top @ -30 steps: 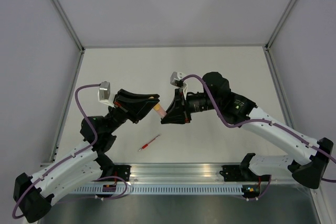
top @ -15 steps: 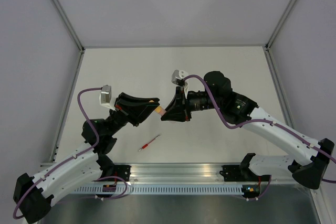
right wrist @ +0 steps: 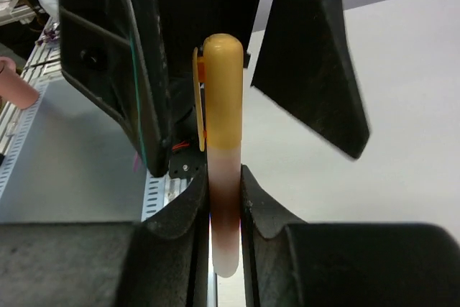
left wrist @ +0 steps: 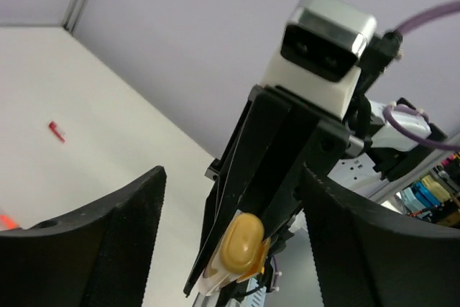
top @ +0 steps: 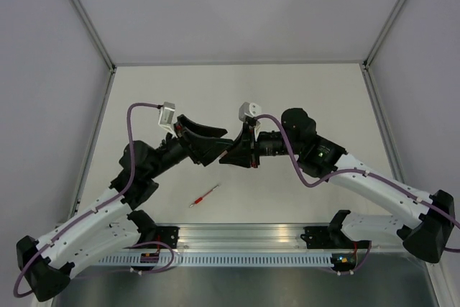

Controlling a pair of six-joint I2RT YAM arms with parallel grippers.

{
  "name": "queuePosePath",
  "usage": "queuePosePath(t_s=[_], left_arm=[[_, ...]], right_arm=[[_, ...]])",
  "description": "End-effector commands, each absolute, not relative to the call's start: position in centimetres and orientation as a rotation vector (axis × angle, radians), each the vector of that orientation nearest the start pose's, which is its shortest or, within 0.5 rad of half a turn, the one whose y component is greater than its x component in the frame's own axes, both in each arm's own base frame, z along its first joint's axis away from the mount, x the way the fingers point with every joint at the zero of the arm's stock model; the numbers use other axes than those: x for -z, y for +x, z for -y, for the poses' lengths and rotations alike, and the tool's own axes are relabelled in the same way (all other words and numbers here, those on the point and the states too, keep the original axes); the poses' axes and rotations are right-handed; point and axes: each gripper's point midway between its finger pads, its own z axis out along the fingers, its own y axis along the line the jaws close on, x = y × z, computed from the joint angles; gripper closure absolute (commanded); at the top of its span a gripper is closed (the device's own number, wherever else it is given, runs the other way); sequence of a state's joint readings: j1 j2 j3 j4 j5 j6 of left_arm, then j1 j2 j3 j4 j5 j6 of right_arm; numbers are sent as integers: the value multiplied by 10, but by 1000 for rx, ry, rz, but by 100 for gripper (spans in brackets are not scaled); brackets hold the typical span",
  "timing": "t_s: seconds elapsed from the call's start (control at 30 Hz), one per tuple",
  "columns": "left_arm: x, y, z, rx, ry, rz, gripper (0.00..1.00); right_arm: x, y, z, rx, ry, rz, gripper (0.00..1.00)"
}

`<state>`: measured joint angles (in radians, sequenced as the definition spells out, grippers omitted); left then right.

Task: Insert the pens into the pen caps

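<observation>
Orange cap (right wrist: 221,91) sits on pale pen (right wrist: 223,170) pinched in right gripper (right wrist: 224,199), long axis pointing between left gripper (left wrist: 228,249) fingers (left wrist: 108,242), spread either side of cap.

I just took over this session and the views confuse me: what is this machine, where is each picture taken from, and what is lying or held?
Two robot arms are bolted at the near edge of the table. The wide picture looks down from above and behind them; the other two come from cameras on each wrist. The right end effector clamps a pale pen wearing an orange cap. The left end effector stands open around that cap, not gripping it. One red pen lies on the table near the arms' bases.
</observation>
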<state>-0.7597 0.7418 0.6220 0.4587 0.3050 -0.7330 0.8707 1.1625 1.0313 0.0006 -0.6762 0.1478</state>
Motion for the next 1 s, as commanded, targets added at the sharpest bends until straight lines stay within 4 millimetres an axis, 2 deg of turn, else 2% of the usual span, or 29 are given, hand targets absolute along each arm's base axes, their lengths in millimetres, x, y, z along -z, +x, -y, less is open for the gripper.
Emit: queuePosePath(t_s=[0.0,0.03,0.07,0.1,0.17,0.2,0.3,0.33,0.37,0.43,0.47,0.5,0.53,0.57,0.63,0.67,0.7,0.83,0.9,0.97], left_arm=[[-364,182,258,1298,275,-1499,18],[-371,183,254,1282,263,-1494,15],[-386,183,248,1258,255,-1460,10],[-385,182,244,1232,253,-1475,2],[-396,189,229,1150,207,-1466,0],[-392,191,224,1115,194,-1486,0],[-365,210,208,975,93,-1575,0],[-346,214,205,931,77,-1625,0],[-334,223,198,870,33,-1646,0],[-311,232,192,803,-13,-1686,0],[-289,238,187,753,-51,-1712,0],[-280,240,184,733,-64,-1721,0],[-258,242,182,702,-70,-1754,0],[-253,245,178,679,-106,-1749,0],[-240,247,170,641,-141,-1764,0],[-239,247,169,625,-134,-1762,0],[-239,247,168,616,-129,-1762,0],[-240,245,150,555,-164,-1750,0],[-242,244,145,552,-185,-1720,0],[-242,242,141,556,-192,-1701,0]], right_arm=[[-313,153,-347,-1240,-1088,-1382,100],[-306,153,-345,-1238,-1074,-1407,100],[-302,152,-341,-1240,-1052,-1426,100],[-282,150,-337,-1246,-1037,-1490,100],[-267,157,-330,-1206,-964,-1555,100],[-249,158,-327,-1205,-922,-1627,100],[-223,178,-322,-1150,-744,-1779,100],[-218,182,-323,-1162,-661,-1843,100],[-201,198,-321,-1090,-561,-1922,100],[-189,209,-323,-1070,-443,-2002,100],[-170,223,-321,-991,-368,-2061,100],[-163,229,-320,-953,-321,-2099,100],[-156,233,-320,-937,-269,-2132,100],[-140,241,-317,-876,-223,-2175,100],[-133,249,-320,-834,-183,-2203,100],[-114,252,-315,-768,-146,-2264,99],[-114,264,-310,-698,-84,-2251,97],[-87,273,-310,-633,25,-2308,92],[-83,281,-311,-607,88,-2310,89],[-65,283,-306,-539,112,-2353,87]])
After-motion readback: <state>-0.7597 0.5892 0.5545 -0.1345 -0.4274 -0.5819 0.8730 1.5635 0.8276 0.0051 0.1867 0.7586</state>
